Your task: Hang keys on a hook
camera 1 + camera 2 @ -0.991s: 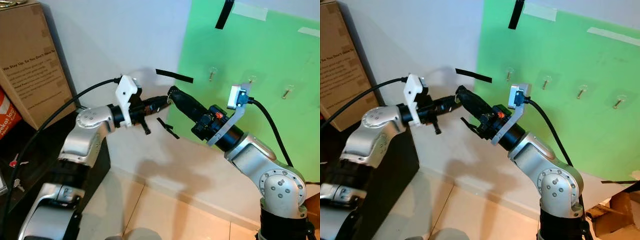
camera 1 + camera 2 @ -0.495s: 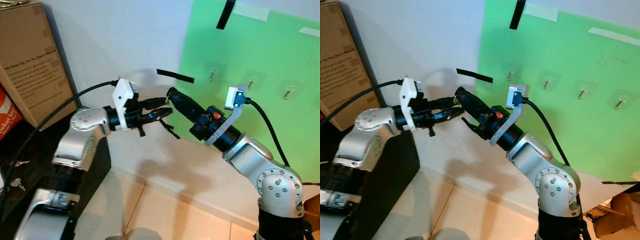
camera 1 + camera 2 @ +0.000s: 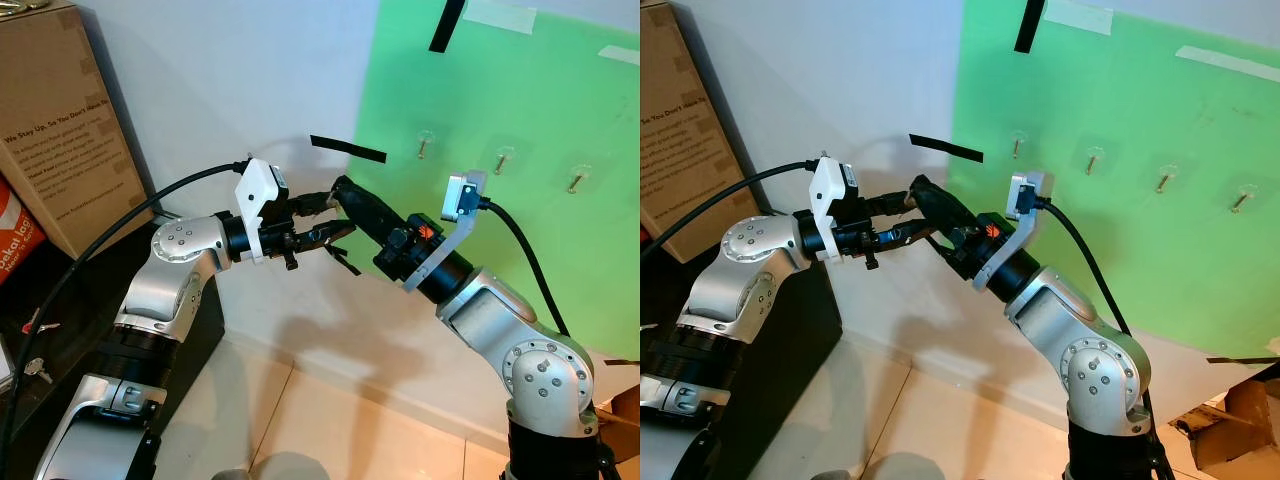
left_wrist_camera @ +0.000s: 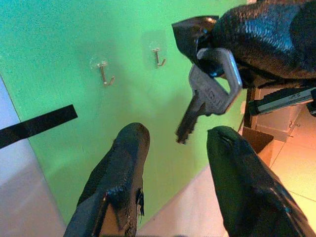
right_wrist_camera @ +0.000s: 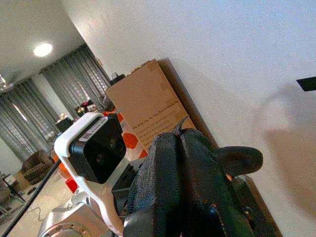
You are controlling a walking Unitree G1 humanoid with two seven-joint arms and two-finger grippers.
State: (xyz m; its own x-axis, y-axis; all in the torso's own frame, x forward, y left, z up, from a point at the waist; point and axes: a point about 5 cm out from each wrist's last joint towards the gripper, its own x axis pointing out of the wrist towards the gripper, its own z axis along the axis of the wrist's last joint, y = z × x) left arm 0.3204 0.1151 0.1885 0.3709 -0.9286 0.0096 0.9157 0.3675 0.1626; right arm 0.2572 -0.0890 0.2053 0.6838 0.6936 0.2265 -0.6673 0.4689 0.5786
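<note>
Right gripper (image 4: 207,37) pinches the key (image 4: 210,96); released left gripper (image 4: 173,143) should clench its blade before right lets go.

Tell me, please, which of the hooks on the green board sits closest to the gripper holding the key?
The leftmost hook in the row: it sits nearest the board's left edge, just above the right gripper pinching the key. The other hooks run off toward the right.
</note>
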